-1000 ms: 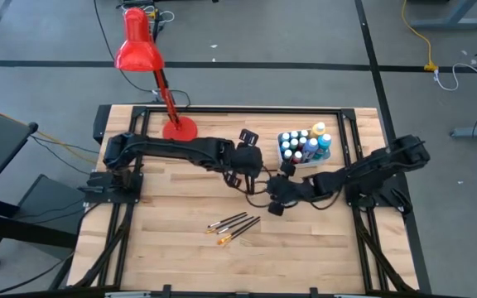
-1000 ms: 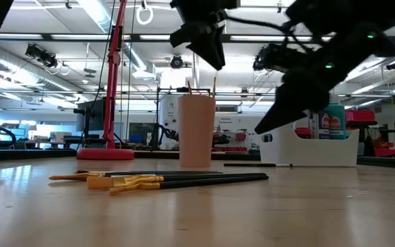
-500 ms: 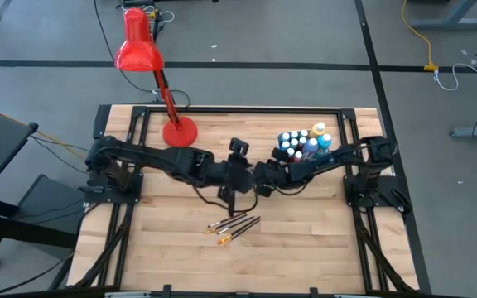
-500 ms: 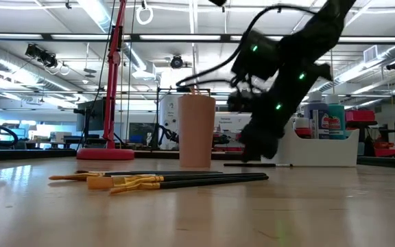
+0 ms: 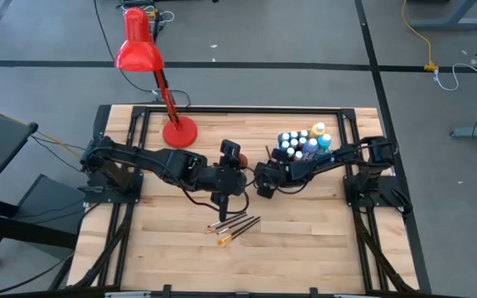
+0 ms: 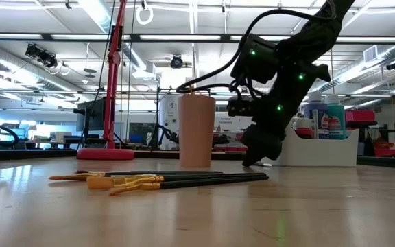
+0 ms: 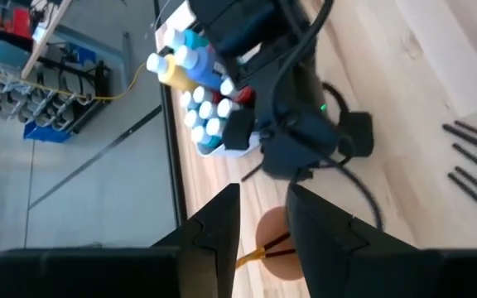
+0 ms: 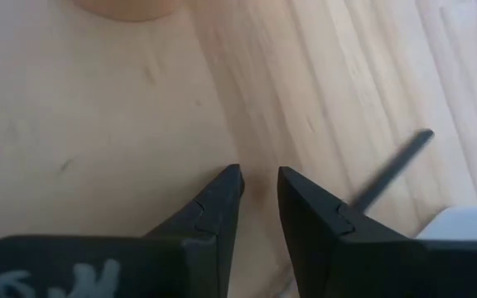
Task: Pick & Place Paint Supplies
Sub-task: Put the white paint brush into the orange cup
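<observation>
Low view: right end effector (image 6: 251, 162) touches table (image 6: 321, 206).

A workshop or lab; ceiling strip lights (image 6: 101, 17), storage racks (image 7: 36, 103), wooden bench (image 5: 305, 240) on grey floor.

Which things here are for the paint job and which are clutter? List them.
Job: paint bottles; paintbrushes; lone brush by the right gripper.
Lying about: red lamp; orange cup, near the left gripper; white tub.
</observation>
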Robot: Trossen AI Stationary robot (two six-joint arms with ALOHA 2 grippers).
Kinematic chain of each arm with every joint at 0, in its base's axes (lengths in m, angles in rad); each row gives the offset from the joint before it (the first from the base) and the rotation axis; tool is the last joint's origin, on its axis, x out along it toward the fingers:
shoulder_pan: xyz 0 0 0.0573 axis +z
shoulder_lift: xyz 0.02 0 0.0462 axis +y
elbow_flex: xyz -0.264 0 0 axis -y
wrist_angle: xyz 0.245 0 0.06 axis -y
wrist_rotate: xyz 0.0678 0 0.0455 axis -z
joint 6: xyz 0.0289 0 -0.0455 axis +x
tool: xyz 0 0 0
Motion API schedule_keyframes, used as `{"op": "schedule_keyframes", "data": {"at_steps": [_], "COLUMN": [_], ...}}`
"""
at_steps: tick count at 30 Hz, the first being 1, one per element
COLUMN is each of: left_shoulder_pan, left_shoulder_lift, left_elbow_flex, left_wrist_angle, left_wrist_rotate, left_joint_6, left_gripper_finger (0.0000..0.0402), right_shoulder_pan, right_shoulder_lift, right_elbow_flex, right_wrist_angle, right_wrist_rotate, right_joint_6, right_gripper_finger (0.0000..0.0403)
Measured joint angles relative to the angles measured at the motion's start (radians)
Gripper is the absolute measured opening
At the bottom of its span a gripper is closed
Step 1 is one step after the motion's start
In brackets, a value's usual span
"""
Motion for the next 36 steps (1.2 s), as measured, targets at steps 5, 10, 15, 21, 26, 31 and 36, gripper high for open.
{"op": "schedule_keyframes", "data": {"at_steps": [5,10,15,21,26,31,36], "left_shoulder_pan": [0.000,0.000,0.000,0.000,0.000,0.000,0.000], "left_shoulder_lift": [0.000,0.000,0.000,0.000,0.001,0.001,0.001], "left_elbow_flex": [0.000,0.000,0.000,0.000,0.000,-0.001,-0.001], "left_wrist_angle": [-0.016,-0.016,-0.015,-0.017,-0.043,-0.043,-0.042], "left_wrist_rotate": [-0.003,-0.003,-0.003,-0.003,-0.003,-0.003,-0.003], "left_joint_6": [-0.002,-0.003,-0.003,-0.035,-0.048,-0.044,-0.045], "left_gripper_finger": [0.0112,0.0112,0.0112,0.0112,0.0112,0.0112,0.0112], "right_shoulder_pan": [0.021,0.027,0.048,0.073,0.139,0.214,0.185], "right_shoulder_lift": [-0.032,-0.124,-0.214,-0.325,-0.370,-0.360,-0.340], "right_elbow_flex": [-0.002,-0.006,-0.006,-0.004,-0.003,-0.004,-0.045], "right_wrist_angle": [-0.042,-0.126,-0.177,-0.273,-0.328,-0.423,-0.423], "right_wrist_rotate": [-0.033,-0.196,-0.126,-0.079,-0.083,0.051,0.116], "right_joint_6": [0.010,0.124,0.134,0.189,0.301,0.386,0.424], "right_gripper_finger": [0.0093,0.0093,0.0093,0.0093,0.0093,0.0093,0.0069]}}
